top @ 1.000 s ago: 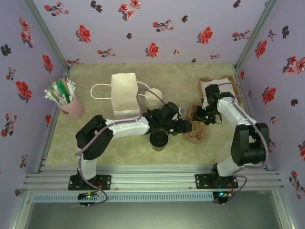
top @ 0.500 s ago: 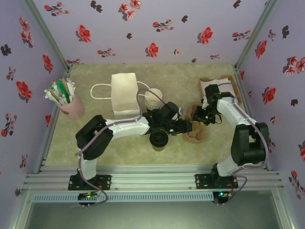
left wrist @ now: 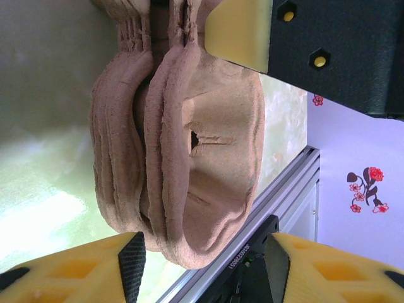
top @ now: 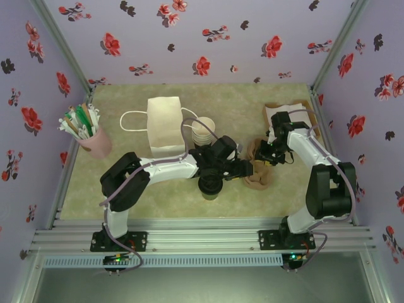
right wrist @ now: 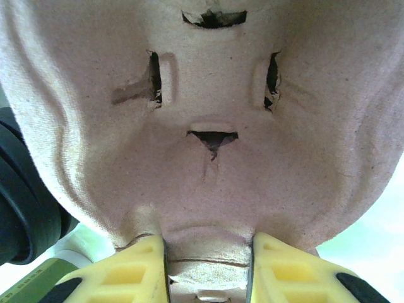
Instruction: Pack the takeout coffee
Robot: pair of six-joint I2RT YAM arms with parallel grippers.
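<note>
Flowered walls (top: 189,38) are set around the counter (top: 246,107). Stacked pulp cup carriers (top: 259,179) are gripped by the right tool (right wrist: 208,247) and straddled by the open left tool (left wrist: 203,249).

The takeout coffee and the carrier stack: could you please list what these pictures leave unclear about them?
- takeout coffee: top view, the left arm overlaps its far rim.
- carrier stack: left wrist view, upper end cut off by the top edge.
- left tool: left wrist view, unclear whether its fingers press the stack; contact lies at the bottom edge.
</note>
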